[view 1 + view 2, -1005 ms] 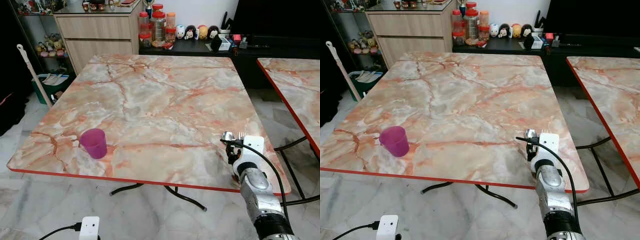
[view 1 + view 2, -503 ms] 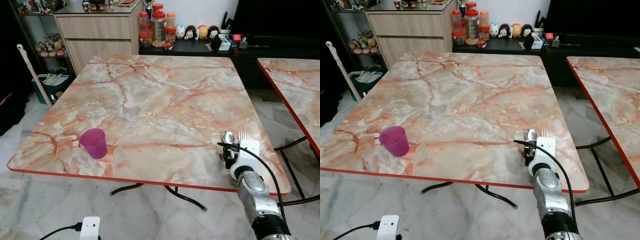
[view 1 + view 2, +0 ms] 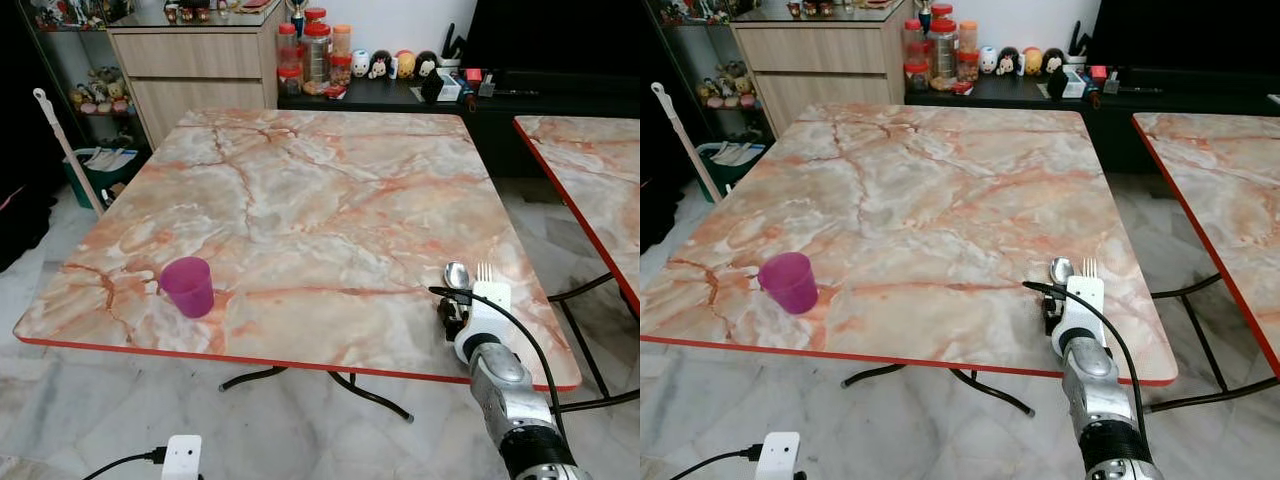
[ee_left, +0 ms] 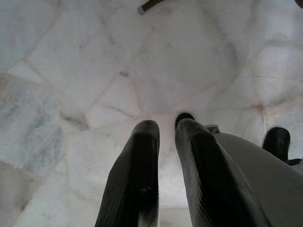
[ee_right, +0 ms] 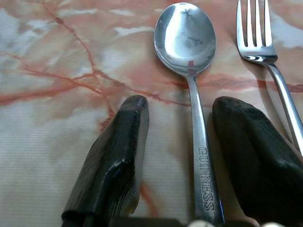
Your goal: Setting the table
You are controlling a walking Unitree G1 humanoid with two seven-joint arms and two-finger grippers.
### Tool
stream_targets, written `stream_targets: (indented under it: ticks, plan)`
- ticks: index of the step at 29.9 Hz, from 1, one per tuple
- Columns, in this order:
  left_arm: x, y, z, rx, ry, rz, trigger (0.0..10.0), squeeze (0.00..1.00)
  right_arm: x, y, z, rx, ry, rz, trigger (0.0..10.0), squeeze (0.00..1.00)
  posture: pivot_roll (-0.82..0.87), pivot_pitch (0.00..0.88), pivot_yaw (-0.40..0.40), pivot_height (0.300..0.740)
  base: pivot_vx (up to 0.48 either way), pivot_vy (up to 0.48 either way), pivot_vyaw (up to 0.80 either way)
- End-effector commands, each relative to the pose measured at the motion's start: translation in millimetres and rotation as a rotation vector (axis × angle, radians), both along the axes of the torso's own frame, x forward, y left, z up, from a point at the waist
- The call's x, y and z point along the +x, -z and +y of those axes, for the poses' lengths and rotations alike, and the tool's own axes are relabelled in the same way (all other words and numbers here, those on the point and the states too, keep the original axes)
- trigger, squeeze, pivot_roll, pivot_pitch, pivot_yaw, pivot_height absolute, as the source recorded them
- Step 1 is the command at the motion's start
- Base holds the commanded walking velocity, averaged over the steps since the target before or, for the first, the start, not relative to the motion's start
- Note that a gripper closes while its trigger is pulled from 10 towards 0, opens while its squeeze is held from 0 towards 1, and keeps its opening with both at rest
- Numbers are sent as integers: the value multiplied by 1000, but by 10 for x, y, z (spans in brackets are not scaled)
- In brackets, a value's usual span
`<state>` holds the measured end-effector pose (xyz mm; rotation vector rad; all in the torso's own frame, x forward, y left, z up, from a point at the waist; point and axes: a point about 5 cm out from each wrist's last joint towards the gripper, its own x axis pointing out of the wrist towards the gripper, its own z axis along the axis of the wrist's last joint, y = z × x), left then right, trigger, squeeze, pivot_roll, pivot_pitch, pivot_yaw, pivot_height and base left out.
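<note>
A: Where's the cutlery?

B: A spoon (image 5: pixel 188 45) and a fork (image 5: pixel 265 52) lie side by side on the marble-patterned table (image 3: pixel 300 190), near its front right corner, bowl and tines pointing toward the far edge. The fork is the one nearer the right edge.

A: Any writing on them?

B: The right wrist view shows "GUINNESS" stamped along the spoon's handle. I can read nothing on the fork.

A: And the right gripper (image 5: pixel 180 156)?

B: It sits low over the table at that same corner. Its two black fingers (image 5: pixel 116 161) are spread apart, one on each side of the spoon's handle, and the handle lies on the tabletop in the gap with neither finger pressing it. The fork's handle runs just beside the outer finger.

A: What else is on the table?

B: A purple cup (image 3: pixel 187 286), upright, near the front left corner, well apart from the cutlery.

A: The left gripper (image 4: pixel 165 156)?

B: Its arm hangs idle over the pale marble floor (image 4: pixel 71 71). The fingers are close together with a narrow gap between them, holding nothing.

A: Behind the table?

B: A dark sideboard (image 3: pixel 380 96) along the wall with red-lidded jars (image 3: pixel 318 50) and small figurines (image 3: pixel 385 64). Their labels are too small to read.
</note>
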<state>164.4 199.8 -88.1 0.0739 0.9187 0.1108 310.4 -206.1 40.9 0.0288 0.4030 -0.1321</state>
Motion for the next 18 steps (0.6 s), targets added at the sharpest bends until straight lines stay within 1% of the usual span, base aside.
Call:
stream_targets:
  ticks: [1,18]
  plan:
    - [-29,20,-8,-11,5,26,10000,0,14,17,48,1,-11,23,0,0,13,0,1,732,0,0,0]
    - [-35,22,-1,-15,-5,30,10000,0,39,12,120,7,-40,19,0,0,13,0,-3,732,0,0,0]
